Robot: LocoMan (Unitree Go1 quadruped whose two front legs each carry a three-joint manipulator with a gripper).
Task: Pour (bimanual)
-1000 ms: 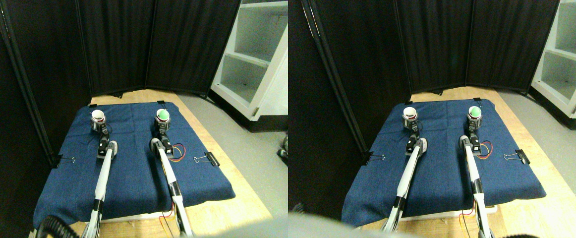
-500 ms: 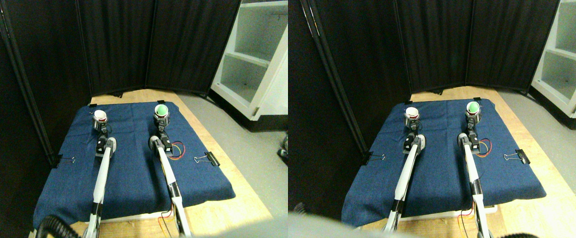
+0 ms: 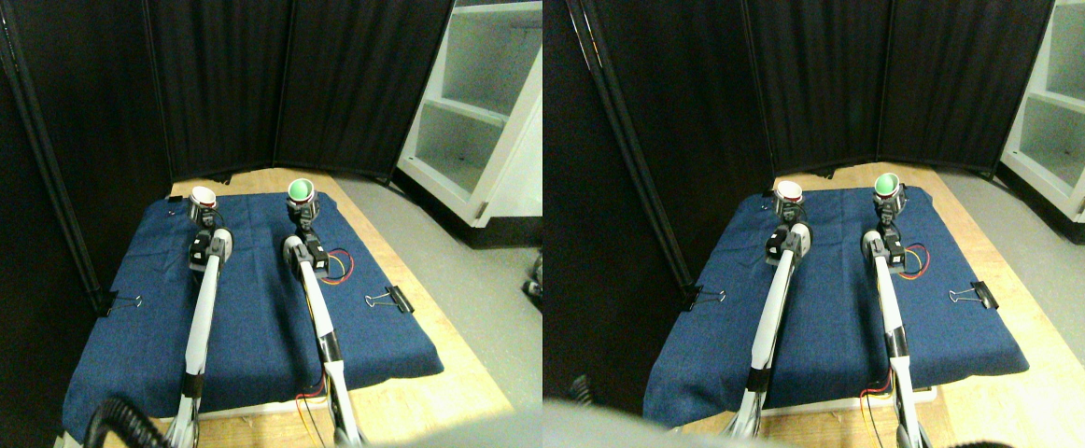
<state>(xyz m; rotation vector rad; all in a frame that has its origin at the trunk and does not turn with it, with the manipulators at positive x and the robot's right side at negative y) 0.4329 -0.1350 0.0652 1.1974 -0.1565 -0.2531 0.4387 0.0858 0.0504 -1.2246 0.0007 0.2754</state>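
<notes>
My left gripper [image 3: 199, 217] grasps the white cup [image 3: 201, 198] and my right gripper [image 3: 302, 211] the green-filled cup [image 3: 300, 190], both upright in the upper middle of the frame above the blue cloth [image 3: 253, 308]. They look small, light and thin-walled, probably crushable, so I'd hold low on the wall. The green-filled cup's rim is white, the other's red.

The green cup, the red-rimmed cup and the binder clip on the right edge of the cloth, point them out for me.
green cup [image 3: 301, 190]: stereo pair view, on its green inside.
red-rimmed cup [image 3: 202, 198]: stereo pair view, on its open top.
binder clip [image 3: 401, 299]: stereo pair view, on its black body.
</notes>
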